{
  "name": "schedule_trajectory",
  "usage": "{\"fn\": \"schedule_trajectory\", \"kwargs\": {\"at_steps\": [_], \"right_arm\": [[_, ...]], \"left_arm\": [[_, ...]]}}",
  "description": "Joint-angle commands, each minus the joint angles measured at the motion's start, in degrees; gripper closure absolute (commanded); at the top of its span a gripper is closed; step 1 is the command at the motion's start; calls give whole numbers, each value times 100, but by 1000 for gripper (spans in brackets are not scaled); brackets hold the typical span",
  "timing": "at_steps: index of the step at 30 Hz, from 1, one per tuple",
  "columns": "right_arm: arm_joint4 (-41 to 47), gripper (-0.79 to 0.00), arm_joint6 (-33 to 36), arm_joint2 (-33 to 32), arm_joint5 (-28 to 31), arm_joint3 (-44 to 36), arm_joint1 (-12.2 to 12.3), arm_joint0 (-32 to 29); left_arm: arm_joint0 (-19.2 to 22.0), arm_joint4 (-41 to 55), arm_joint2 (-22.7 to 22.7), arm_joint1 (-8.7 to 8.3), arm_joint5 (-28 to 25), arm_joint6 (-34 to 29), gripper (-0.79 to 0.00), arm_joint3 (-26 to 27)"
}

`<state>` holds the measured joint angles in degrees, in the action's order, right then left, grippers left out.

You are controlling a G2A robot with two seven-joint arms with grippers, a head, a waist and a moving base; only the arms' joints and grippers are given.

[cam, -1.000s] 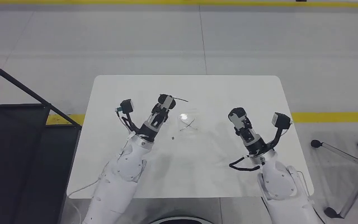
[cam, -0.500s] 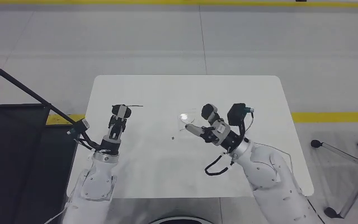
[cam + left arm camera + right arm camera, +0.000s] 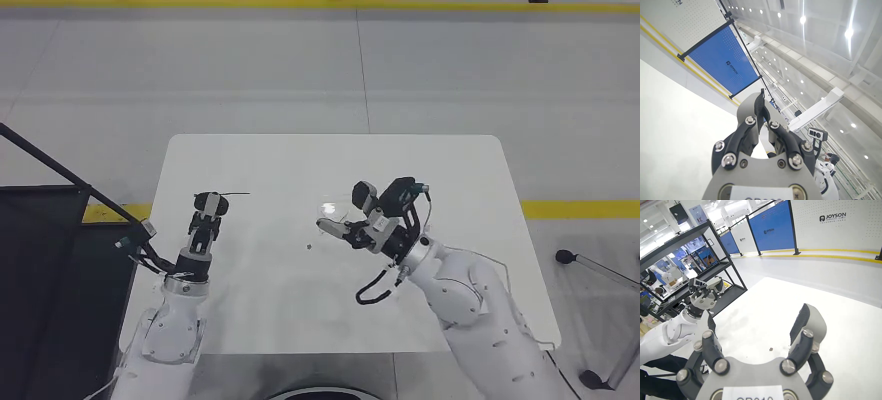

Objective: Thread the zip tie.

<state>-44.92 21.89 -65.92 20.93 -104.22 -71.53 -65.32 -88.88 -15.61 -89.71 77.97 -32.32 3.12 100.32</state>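
Left gripper [image 3: 209, 204] pinched shut on the black zip tie [image 3: 236, 194]. Its free tail ran straight out from that gripper, pointing toward the right gripper [image 3: 334, 227]. Right fingers were spread wide and empty, well apart from the left gripper, so the tail tip was probably their target.

Top cam: high over table [image 3: 440, 160], facing down at a slant, far off. L wrist cam: tight behind left gripper [image 3: 762, 106], aimed up off table at ceiling [image 3: 819, 47]. R wrist cam: tight behind right gripper [image 3: 757, 315], facing across table; shares table w/ top cam.
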Motion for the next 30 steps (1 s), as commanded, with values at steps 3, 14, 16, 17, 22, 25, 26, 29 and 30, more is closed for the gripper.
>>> {"fn": "schedule_trajectory", "kwargs": {"at_steps": [3,14,16,17,22,25,26,29,30], "right_arm": [[-646,-785,833,213,301,-133,10,541],[323,-785,2695,861,1523,1721,-111,2632],[441,-785,3014,984,1369,2005,-142,2893],[436,-785,3050,997,1305,2021,-147,2926],[436,-785,3050,997,1305,2021,-147,2926],[436,-785,3050,997,1305,2021,-147,2926],[436,-785,3050,997,1305,2021,-147,2926],[320,-785,2957,1037,1310,2037,-145,2882],[213,-785,2949,1084,1310,2066,-148,2900]], "left_arm": [[58,2,55,-2,135,-93,0,90],[-120,29,-18,-22,167,-102,0,355],[-145,33,-33,-25,162,-92,0,353],[-152,31,-36,-26,163,-89,0,353],[-167,47,-33,-28,152,-91,0,344],[-167,47,-33,-28,152,-91,0,344],[-167,47,-33,-28,152,-91,0,344],[-167,47,-33,-28,152,-91,0,344],[-167,47,-33,-28,152,-91,0,344]]}}
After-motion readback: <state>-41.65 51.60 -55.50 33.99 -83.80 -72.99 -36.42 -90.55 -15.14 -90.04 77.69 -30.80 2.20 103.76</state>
